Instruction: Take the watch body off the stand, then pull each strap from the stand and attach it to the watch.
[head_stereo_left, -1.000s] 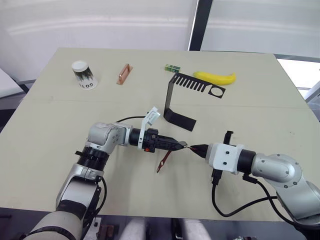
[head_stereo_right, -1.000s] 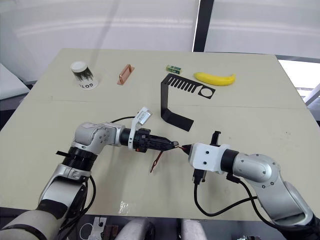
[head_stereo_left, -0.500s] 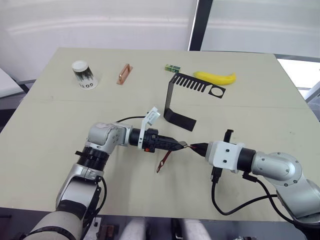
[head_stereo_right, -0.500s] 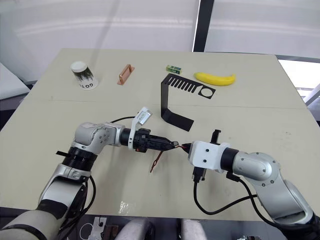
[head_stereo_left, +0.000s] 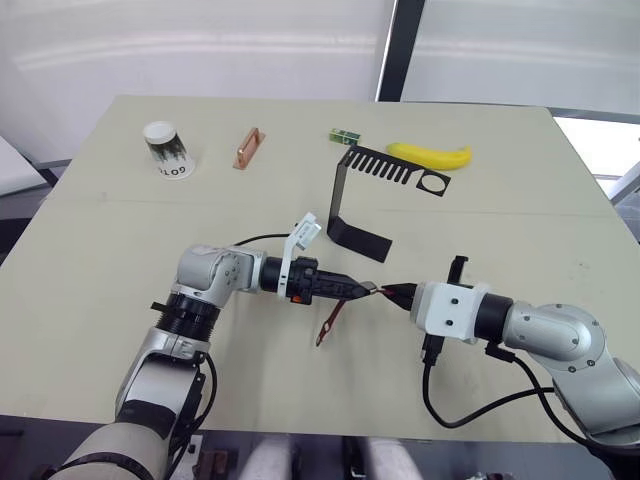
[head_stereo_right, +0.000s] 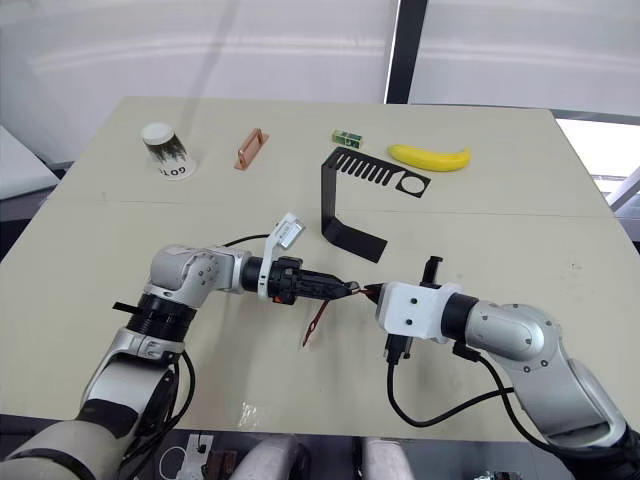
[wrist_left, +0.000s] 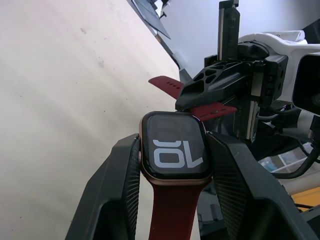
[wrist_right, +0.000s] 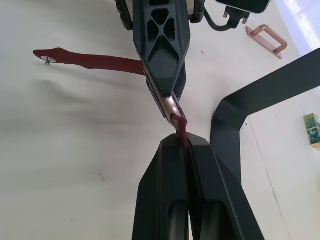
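Above the beige table (head_stereo_left: 90, 270), a watch is held between both grippers.
The small rounded-square watch body (wrist_left: 174, 146), one maroon strap (head_stereo_left: 329, 322) attached, is clamped by the left gripper (head_stereo_left: 362, 291); the second maroon strap (wrist_right: 181, 128) is pinched by the right gripper (wrist_right: 185, 142) against it, near the black bent-metal stand (head_stereo_left: 352, 200).

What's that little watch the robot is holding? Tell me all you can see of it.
The watch body is a small rounded-square case with a dark screen showing pale digits and a rose-gold metal rim. The left gripper clamps its sides above the table. One dark red strap hangs attached from it; the right gripper presses the second strap against its opposite edge.
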